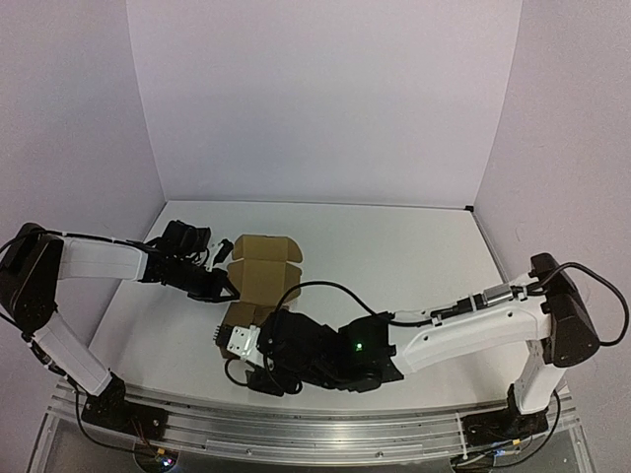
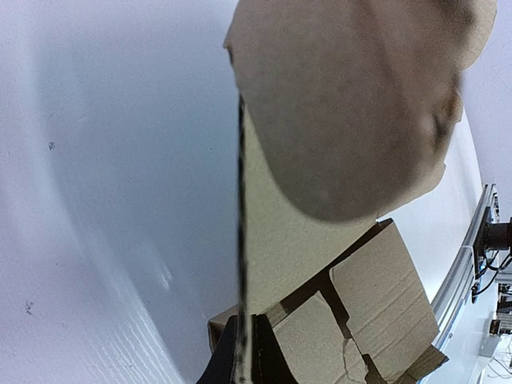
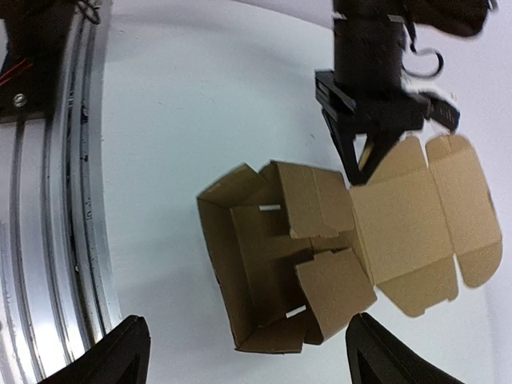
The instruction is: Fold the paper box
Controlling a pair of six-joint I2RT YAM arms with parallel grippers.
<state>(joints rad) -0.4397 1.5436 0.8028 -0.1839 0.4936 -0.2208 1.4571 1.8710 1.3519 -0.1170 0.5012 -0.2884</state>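
paper box [image 1: 258, 276]: brown cardboard, half-formed, mid-table [image 1: 394, 256]; lid flat toward 12 o'clock, tray walls loose. left gripper [image 1: 225, 287]: clamped on the lid edge, 9 o'clock side. right gripper [image 3: 248, 344]: fingers wide apart, empty, over the tray at 6 o'clock. advice: pin the lid, press the walls upright squarely.

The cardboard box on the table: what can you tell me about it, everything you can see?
The paper box is plain brown cardboard, half folded. Its tray sits on the white table, walls raised, inner flaps loosely tucked in. The lid panel, with rounded ear flaps, stands open, away from the tray. The left gripper has its jaws pinched shut on the lid's edge.
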